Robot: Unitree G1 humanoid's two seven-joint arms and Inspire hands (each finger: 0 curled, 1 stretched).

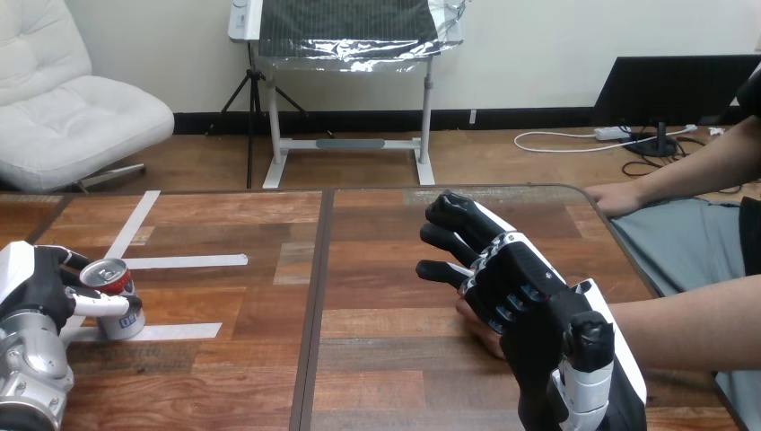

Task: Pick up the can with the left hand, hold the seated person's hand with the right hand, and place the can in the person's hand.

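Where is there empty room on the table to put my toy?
Bare: the middle, between the can in the left hand and the right hand, and the far side beyond the tape strips. Crowded: the right, where the right hand lies over the person's hand.

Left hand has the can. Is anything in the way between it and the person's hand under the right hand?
No object stands on the table between the can and the person's near hand; only flat tape strips lie near the can. But the right hand sits over that hand, covering most of it.
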